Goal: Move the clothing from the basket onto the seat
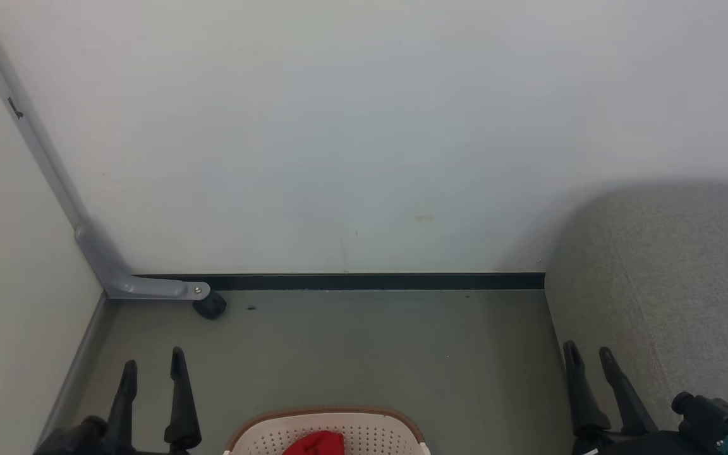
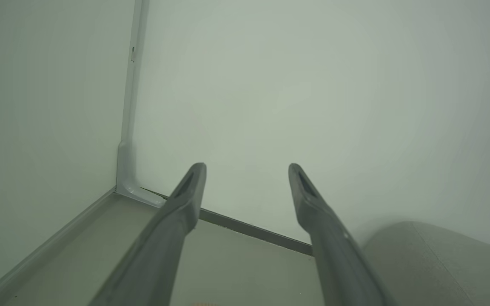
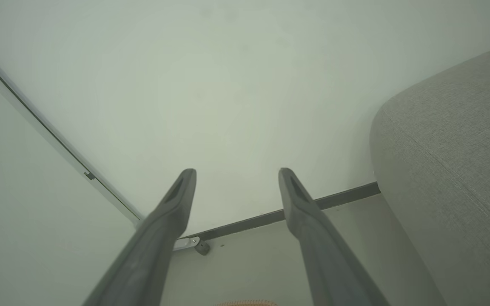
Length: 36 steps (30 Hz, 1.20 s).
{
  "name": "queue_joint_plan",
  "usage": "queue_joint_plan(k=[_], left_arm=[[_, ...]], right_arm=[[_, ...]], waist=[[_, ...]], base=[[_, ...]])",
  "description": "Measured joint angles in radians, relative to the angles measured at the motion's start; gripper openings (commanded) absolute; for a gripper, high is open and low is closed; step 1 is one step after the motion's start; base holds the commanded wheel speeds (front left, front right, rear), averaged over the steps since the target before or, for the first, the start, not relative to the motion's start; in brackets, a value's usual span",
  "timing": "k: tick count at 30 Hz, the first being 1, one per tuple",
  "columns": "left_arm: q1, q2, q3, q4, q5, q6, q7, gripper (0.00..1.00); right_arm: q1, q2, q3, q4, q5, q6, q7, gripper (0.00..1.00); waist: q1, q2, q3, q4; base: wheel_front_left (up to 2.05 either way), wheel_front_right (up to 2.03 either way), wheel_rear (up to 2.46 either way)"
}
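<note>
The cream basket (image 1: 364,431) with its brown rim sits on the floor at the bottom middle of the head view, a red piece of clothing (image 1: 315,443) showing inside it. The grey woven seat (image 1: 673,278) with a rounded corner fills the right side, and also shows as the seat (image 3: 453,148) and the seat (image 2: 436,263) in the wrist views. My left gripper (image 1: 153,366) stands open to the left of the basket, nothing between its fingers. My right gripper (image 1: 588,354) is open too, at the seat's left edge. Both point at the wall: left gripper (image 2: 247,170), right gripper (image 3: 236,175).
A white wall (image 1: 364,126) with a dark skirting strip (image 1: 370,281) closes the far side. On the left stands a pale panel with a grey bracket (image 1: 149,287) and a small black caster (image 1: 210,306). Grey-green floor (image 1: 351,347) lies between the basket and the wall.
</note>
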Motion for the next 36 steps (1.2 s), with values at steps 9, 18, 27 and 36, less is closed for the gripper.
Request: queue_joint_plan(k=[9,18,27,36], left_arm=[[0.006,0.003,-0.042,0.024,0.215,0.024,-0.033,1.00],[0.018,0.006,-0.077,0.060,0.320,0.050,-0.067,1.00],[0.028,0.008,-0.120,0.166,0.384,0.067,-0.094,1.00],[0.026,0.011,-0.140,0.228,0.373,0.066,-0.094,1.00]], right_arm=[[-0.018,-0.011,0.037,0.032,-0.156,-0.023,-0.029,1.00],[-0.018,-0.010,0.066,0.099,-0.267,-0.041,-0.064,1.00],[-0.032,-0.002,0.090,0.159,-0.362,-0.057,-0.089,1.00],[-0.042,0.001,0.091,0.207,-0.366,-0.057,-0.090,1.00]], waist=[[0.0000,0.0000,0.000,0.000],[0.0000,0.0000,-0.002,-0.002],[0.0000,0.0000,-0.003,-0.010],[0.0000,0.0000,0.002,-0.022]], base=[[0.00,0.00,0.00],[0.00,0.00,0.00],[0.00,0.00,0.00],[0.00,0.00,0.00]])
